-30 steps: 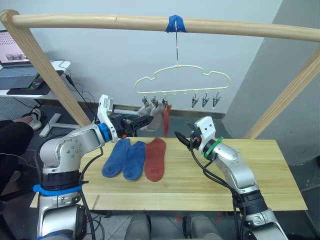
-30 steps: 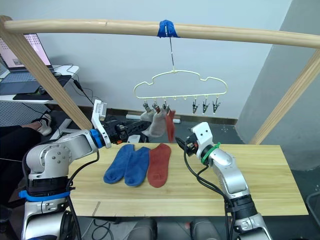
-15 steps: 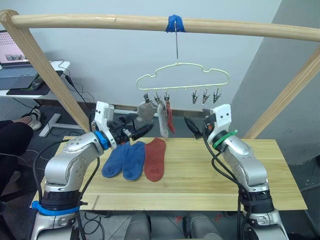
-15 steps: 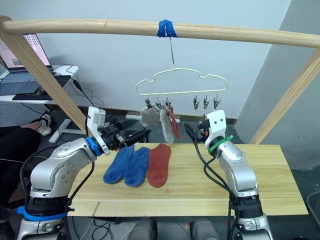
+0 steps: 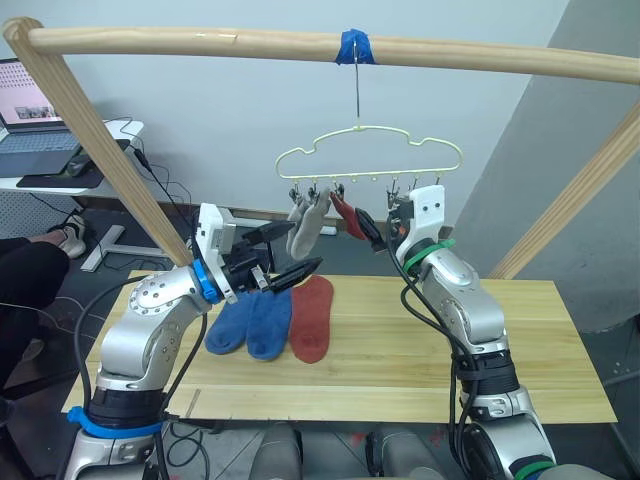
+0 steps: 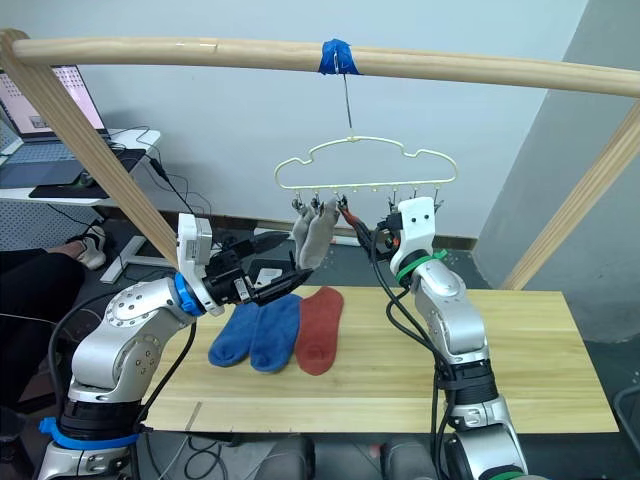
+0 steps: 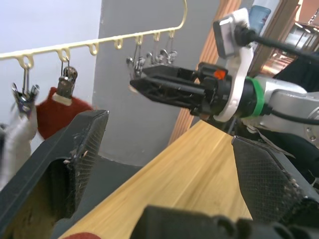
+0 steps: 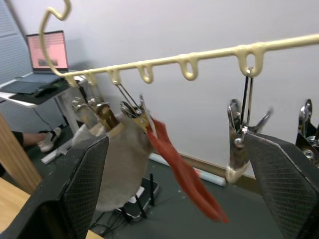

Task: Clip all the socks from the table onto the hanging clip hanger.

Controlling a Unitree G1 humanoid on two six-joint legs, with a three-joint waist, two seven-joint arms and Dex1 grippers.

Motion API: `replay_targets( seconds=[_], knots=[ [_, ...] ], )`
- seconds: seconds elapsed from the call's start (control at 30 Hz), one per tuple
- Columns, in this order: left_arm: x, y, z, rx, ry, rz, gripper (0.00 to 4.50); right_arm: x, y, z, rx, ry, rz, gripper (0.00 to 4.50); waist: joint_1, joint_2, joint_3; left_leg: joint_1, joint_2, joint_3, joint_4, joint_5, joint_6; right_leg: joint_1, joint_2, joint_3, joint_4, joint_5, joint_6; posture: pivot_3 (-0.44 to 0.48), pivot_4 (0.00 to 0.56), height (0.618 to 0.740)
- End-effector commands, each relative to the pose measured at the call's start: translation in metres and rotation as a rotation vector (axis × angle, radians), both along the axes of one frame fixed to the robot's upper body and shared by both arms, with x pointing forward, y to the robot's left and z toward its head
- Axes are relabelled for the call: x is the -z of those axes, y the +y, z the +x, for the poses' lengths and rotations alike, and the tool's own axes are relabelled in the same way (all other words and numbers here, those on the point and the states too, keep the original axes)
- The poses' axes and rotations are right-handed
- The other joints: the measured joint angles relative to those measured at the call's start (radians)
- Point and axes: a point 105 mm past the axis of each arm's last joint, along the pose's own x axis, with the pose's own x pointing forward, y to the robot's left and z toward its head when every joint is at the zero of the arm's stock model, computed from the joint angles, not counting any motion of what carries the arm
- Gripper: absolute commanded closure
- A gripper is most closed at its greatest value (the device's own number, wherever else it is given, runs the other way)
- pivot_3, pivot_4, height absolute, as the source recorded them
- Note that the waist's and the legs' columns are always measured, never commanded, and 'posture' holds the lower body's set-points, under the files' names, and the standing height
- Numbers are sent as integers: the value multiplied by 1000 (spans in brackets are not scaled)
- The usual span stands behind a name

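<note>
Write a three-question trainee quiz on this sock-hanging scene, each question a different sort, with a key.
1. True or false: two blue socks lie side by side on the table.
2. Which sock lies on the table next to the blue ones? A) light grey B) rust-red C) green
3. Fill in: the clip hanger hangs from a wooden pole by a strip of ____ tape.

Key
1. True.
2. B, the rust-red sock; the two grey socks and another red sock already hang from clips.
3. Blue.
</note>
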Motion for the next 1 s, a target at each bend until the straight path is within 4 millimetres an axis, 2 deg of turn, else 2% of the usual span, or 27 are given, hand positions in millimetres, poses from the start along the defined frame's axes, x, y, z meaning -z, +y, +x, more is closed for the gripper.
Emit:
replay_targets(
  seconds=[0.03,0.33,0.6,1.0],
  knots=[
    [-16,1,-4,3,-73,-11,0,-16,-7,5,46,-52,15,28,1,0,0,0,0,0,0,0,0,0,0,0,0,0,0,50,105,740],
    [-17,1,-2,-12,-84,-20,0,-17,-7,7,55,-51,27,28,5,0,0,0,0,0,0,0,0,0,0,0,0,1,-1,53,106,740],
    [-20,-3,-8,25,-91,-41,0,-25,8,5,8,-82,38,28,5,0,0,0,0,0,-1,0,0,0,0,0,0,1,-2,44,107,740],
    [-26,-4,-10,19,-101,-81,0,-30,17,7,-5,-92,63,28,7,0,0,0,0,0,-1,0,0,0,0,0,0,1,-2,46,112,740]
  ],
)
